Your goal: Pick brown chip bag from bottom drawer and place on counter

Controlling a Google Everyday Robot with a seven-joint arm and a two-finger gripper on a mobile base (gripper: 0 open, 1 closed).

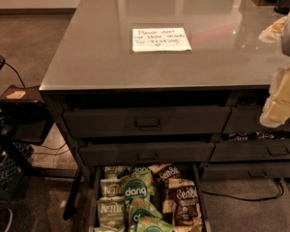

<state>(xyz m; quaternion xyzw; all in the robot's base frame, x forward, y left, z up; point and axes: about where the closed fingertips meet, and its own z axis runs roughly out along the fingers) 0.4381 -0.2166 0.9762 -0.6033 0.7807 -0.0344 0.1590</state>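
The bottom drawer (pixel 203 202) stands open. In its right row lie two brown bags: the brown chip bag (pixel 184 204) and a second brown bag (pixel 165 174) behind it. Beside them are at least three dang bags (pixel 135 191) and two Kettle bags (pixel 111 211). The hand (pixel 282 98) hangs far right, by the front edge of the bench (pixel 96 57), which carries one note (pixel 161 39). The hand is open.

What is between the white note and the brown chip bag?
In the camera view: glossy counter, then two shallow drawers above the brown chip bag. The gripper hangs at the right edge.
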